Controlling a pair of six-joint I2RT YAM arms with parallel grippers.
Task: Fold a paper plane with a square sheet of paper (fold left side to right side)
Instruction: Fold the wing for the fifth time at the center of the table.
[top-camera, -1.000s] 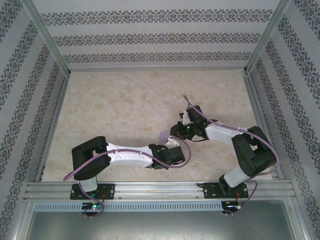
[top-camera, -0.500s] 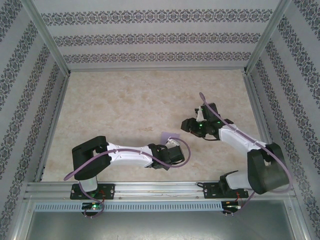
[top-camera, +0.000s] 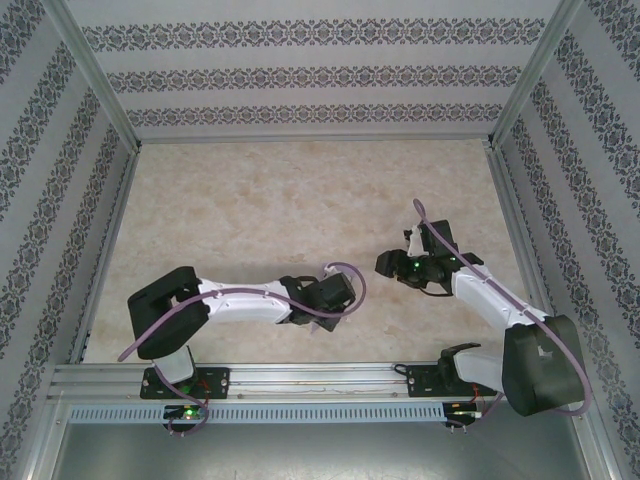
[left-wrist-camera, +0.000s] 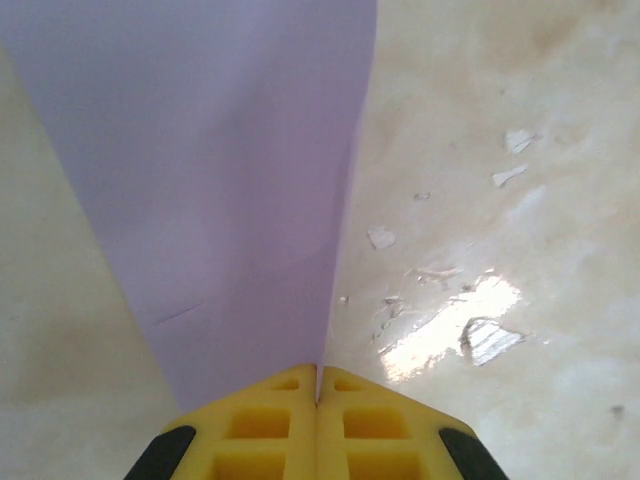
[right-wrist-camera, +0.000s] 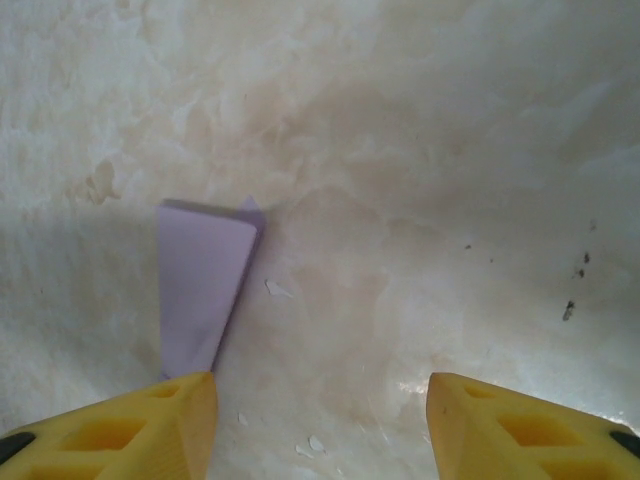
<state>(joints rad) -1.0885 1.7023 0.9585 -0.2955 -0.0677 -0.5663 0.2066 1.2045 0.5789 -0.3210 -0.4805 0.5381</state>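
The left claw (left-wrist-camera: 318, 392) is pinched together on the near edge of the square sheet of paper (left-wrist-camera: 230, 170), which stretches away from it as a folded lavender flap over the worktop (left-wrist-camera: 520, 120). Just beyond, the right claw (right-wrist-camera: 320, 390) stands apart and empty, with the paper's narrow creased shape on its left side. A fold seems half made. The next move probably calls for laying the flap flat and pressing its crease without letting it slip.
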